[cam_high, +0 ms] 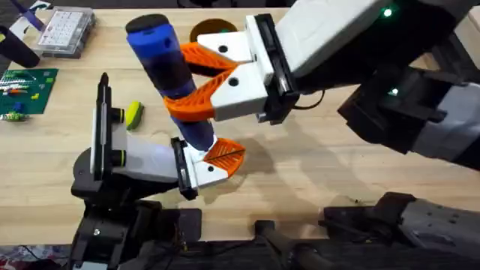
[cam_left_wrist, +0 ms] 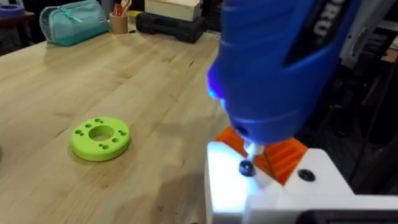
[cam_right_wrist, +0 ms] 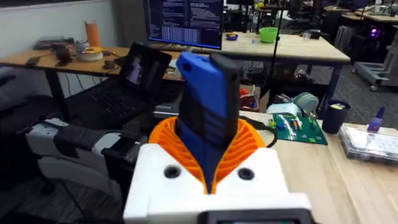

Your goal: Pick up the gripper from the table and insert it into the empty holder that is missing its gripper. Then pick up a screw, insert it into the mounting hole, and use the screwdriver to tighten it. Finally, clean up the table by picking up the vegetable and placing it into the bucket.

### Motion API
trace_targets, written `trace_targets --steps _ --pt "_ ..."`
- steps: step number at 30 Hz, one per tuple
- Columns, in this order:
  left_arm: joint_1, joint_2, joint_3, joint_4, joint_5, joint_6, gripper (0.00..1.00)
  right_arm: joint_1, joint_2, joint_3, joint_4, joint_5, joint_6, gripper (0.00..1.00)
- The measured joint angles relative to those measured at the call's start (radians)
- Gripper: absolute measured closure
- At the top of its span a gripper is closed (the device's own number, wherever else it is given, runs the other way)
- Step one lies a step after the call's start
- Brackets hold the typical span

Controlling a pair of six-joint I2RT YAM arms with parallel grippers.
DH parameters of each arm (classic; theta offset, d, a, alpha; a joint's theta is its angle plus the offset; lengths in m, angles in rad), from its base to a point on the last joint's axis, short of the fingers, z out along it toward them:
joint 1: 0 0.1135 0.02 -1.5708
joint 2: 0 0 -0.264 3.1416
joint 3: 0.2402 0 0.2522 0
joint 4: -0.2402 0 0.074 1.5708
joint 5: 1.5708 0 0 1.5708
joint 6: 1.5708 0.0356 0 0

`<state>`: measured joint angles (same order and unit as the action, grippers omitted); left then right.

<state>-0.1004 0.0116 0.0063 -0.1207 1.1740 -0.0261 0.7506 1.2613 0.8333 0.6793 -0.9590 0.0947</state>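
My right gripper (cam_high: 176,79) reaches in from the right and is shut on the blue screwdriver (cam_high: 161,52), its orange fingers (cam_right_wrist: 249,143) clamped around the barrel (cam_right_wrist: 208,93). The screwdriver stands tilted with its bit down on the end of the holder (cam_high: 142,161). The gripper (cam_high: 217,161), a white block with an orange ribbed tip, sits in the holder's black end plate. In the left wrist view the metal bit (cam_left_wrist: 252,149) rests on a dark screw (cam_left_wrist: 247,167) in that white block (cam_left_wrist: 273,186). The vegetable (cam_high: 133,114) lies beside the holder. The bucket (cam_high: 214,30) is partly hidden behind the right gripper.
A green disc with holes (cam_left_wrist: 101,137) lies on the wood beyond the holder. A teal container (cam_left_wrist: 73,22) stands at the far edge. A clear parts box (cam_high: 66,31) and a green circuit board (cam_high: 26,90) occupy the far left of the table.
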Motion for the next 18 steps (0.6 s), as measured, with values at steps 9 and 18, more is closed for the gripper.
trace_targets --steps 9,18 --pt "0.0 0.0 0.0 0.0 0.0 0.0 0.984 0.0 0.0 0.0 0.001 0.0 -0.011 0.975" --pt "0.0 0.0 0.0 0.0 0.0 0.0 0.984 0.0 0.0 0.0 0.001 0.0 -0.013 0.975"
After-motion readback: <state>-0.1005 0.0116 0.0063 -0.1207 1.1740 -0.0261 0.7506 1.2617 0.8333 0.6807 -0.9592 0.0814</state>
